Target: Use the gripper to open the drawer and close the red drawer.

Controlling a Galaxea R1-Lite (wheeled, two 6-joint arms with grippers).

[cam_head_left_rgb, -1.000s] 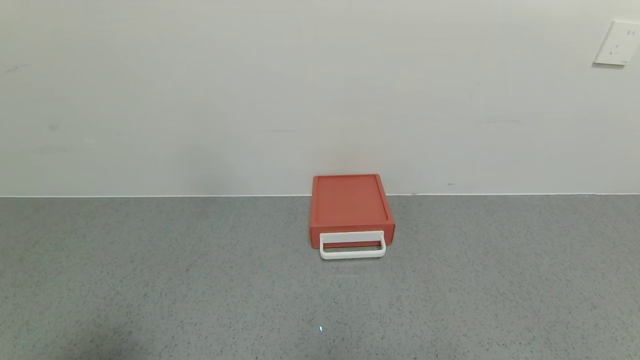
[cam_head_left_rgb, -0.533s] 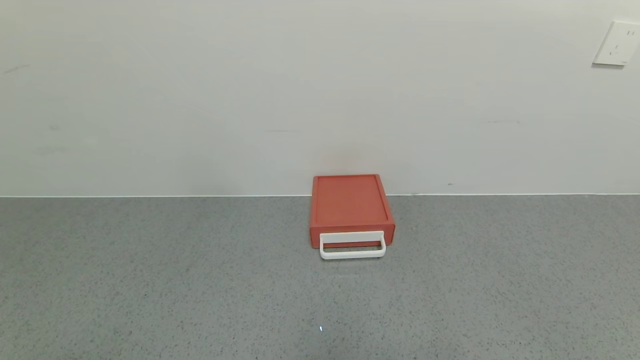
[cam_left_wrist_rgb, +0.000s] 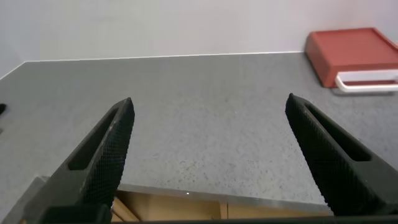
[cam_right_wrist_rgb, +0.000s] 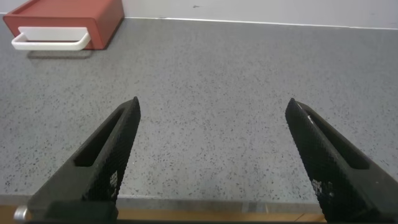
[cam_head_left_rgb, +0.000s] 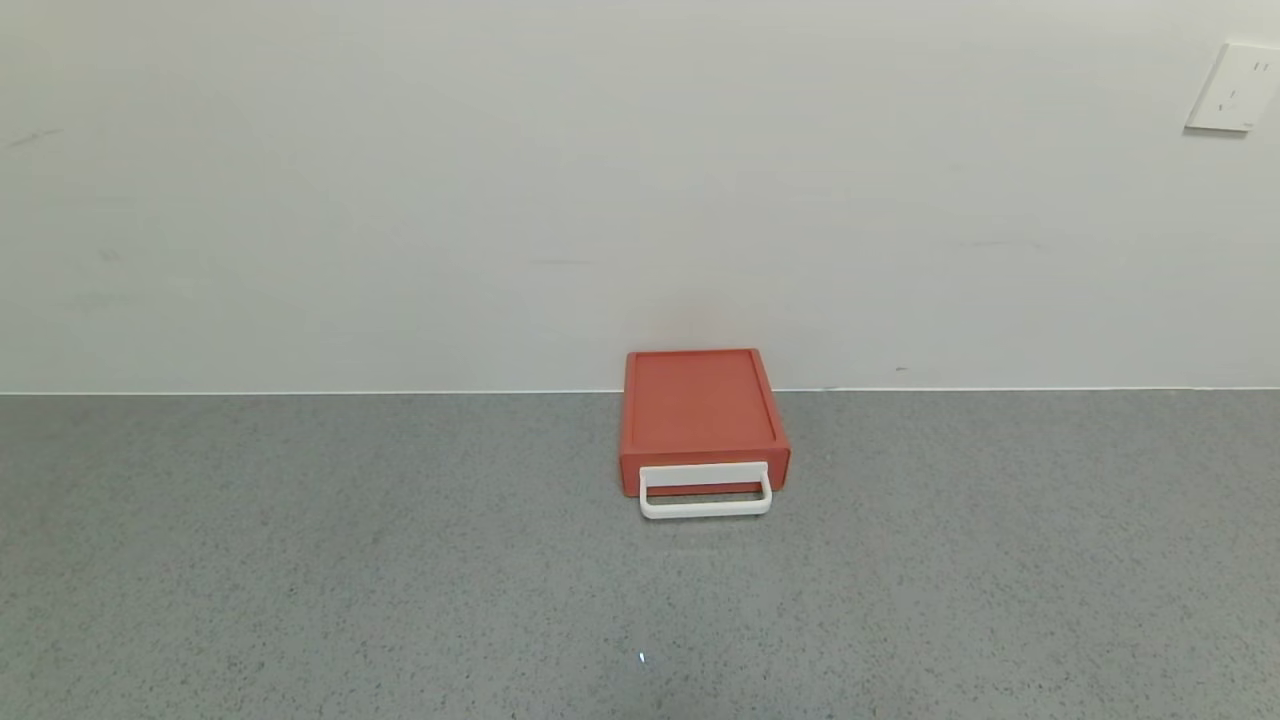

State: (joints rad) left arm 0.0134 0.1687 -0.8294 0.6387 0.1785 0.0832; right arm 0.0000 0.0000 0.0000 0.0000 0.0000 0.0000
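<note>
A small red box [cam_head_left_rgb: 700, 410] stands on the grey counter against the white wall, right of centre. Its drawer is pushed in, with the white loop handle [cam_head_left_rgb: 705, 505] on its front facing me. The box also shows in the left wrist view [cam_left_wrist_rgb: 354, 53] and in the right wrist view [cam_right_wrist_rgb: 62, 18]. My left gripper [cam_left_wrist_rgb: 208, 109] is open and empty at the counter's near edge, well short of the box. My right gripper [cam_right_wrist_rgb: 211, 109] is open and empty at the near edge too. Neither arm shows in the head view.
The grey speckled counter [cam_head_left_rgb: 400, 580] stretches wide on both sides of the box. A white wall socket [cam_head_left_rgb: 1235, 88] sits at the upper right. The counter's front edge [cam_left_wrist_rgb: 205, 199] lies well below both grippers.
</note>
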